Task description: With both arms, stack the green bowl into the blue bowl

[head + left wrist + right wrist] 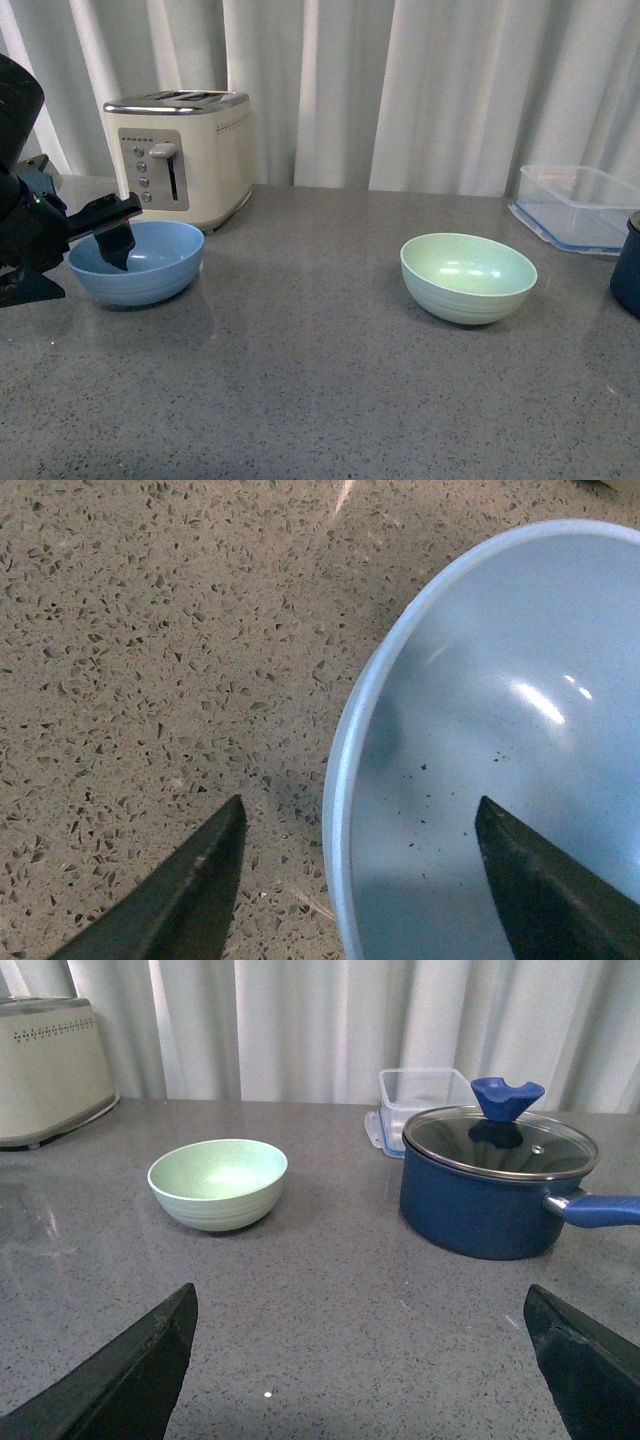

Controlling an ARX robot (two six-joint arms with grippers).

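Front view, one blue bowl [135, 262], one green bowl [468, 277], one end effector [358, 802] [360, 1287], both apart

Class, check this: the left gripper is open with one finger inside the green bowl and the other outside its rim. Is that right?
No: the open left gripper straddles the rim of the blue bowl, not the green bowl, as the left wrist view shows.

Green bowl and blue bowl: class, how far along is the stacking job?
Done: nothing stacked; the green bowl sits apart from the blue bowl. In hand: the open left tool straddles the blue bowl's rim. Left: right tool, open, fetches and stacks the green bowl.
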